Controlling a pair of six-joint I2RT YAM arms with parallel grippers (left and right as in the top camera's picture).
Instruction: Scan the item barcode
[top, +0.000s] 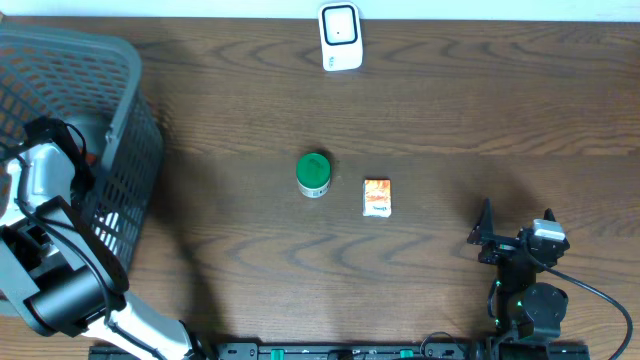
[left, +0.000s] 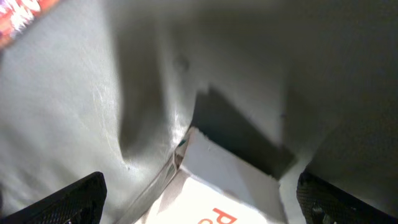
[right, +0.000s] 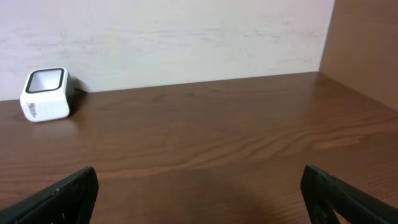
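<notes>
- Left gripper (left: 199, 198): is located inside the grey basket (top: 128, 125) at the left edge of the overhead frame; jaws are spread wide, nothing is pinched
- White box (left: 224, 177) with red lettering: is seen at bottom centre of the left wrist view, between the fingers, apart from both
- Right gripper (right: 199, 190): is held raised at lower right of the table (top: 480, 110); jaws are spread, nothing is held
- Scanner (top: 340, 37): is stood at top centre
- Green-lidded jar (top: 314, 174) and orange packet (top: 377, 197): are set side by side at mid-table
</notes>
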